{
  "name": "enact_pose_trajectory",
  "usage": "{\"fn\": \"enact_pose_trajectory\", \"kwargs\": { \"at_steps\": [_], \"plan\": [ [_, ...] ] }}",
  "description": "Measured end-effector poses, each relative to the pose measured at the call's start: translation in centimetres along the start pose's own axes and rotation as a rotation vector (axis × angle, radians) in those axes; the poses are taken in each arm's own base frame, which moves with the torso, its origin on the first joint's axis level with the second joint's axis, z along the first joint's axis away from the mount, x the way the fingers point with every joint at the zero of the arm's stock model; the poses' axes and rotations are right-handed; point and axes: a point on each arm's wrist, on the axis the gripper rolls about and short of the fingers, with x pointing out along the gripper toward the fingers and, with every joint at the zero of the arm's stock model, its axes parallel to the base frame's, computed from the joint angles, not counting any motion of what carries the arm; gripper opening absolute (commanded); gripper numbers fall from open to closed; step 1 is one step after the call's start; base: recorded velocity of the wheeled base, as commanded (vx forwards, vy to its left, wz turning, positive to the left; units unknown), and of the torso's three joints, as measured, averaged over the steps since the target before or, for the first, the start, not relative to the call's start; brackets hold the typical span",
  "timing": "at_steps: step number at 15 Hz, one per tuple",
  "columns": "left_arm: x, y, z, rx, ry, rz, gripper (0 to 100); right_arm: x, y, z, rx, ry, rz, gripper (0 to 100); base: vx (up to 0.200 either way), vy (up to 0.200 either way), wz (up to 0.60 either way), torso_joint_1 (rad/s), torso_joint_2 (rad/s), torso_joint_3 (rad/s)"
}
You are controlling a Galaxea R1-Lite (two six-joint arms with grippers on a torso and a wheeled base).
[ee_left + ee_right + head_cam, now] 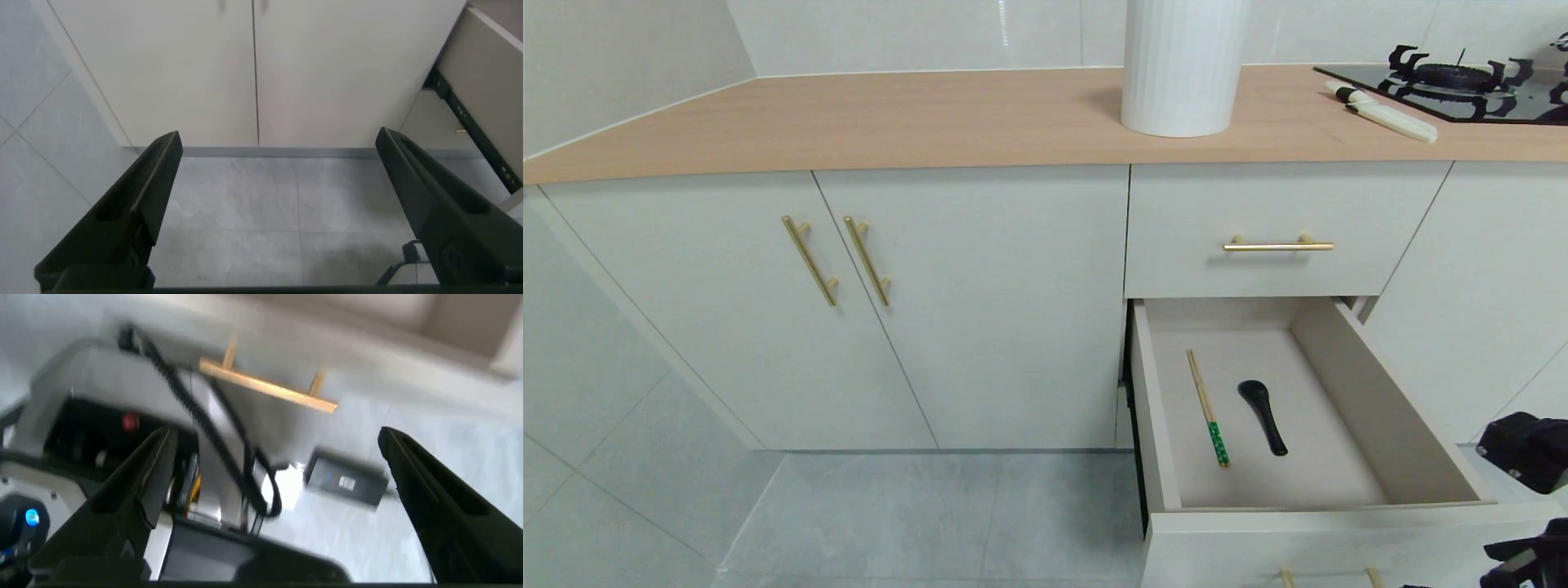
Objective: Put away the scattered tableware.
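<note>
The lower drawer (1388, 408) stands pulled out. A pair of wooden chopsticks (1207, 407) with green ends lies on its floor beside a black spoon (1263, 415). A white knife (1384, 112) with a black band rests on the wooden counter near the stove. My left gripper (278, 140) is open and holds nothing; it hangs over the grey floor, facing the cabinet doors, with the drawer's side (482, 98) beside it. My right gripper (276, 437) is also open and holds nothing, low in front of the drawer's gold handle (268, 388).
A tall white ribbed vessel (1183, 65) stands on the counter (890, 122). A black gas stove (1462, 82) sits at the back right. The upper drawer (1278, 244) is shut. Two cabinet doors (849, 261) are shut to the left, above grey floor tiles.
</note>
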Motion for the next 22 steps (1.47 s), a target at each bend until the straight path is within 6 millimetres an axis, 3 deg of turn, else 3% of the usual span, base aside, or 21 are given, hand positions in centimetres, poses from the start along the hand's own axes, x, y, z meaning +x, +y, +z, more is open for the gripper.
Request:
{"fn": "enact_pose_trajectory", "kwargs": {
  "at_steps": [5,22],
  "plan": [
    [0.0,0.0,0.0,0.0,0.0,0.0,100,3.9,0.7,1.1,0.094,0.075,-0.01,100,0.0,0.0,0.0,0.0,0.0,0.0],
    [0.0,0.0,0.0,0.0,0.0,0.0,100,6.8,1.5,1.9,0.169,0.012,-0.103,100,0.0,0.0,0.0,0.0,0.0,0.0]
  ]
}}
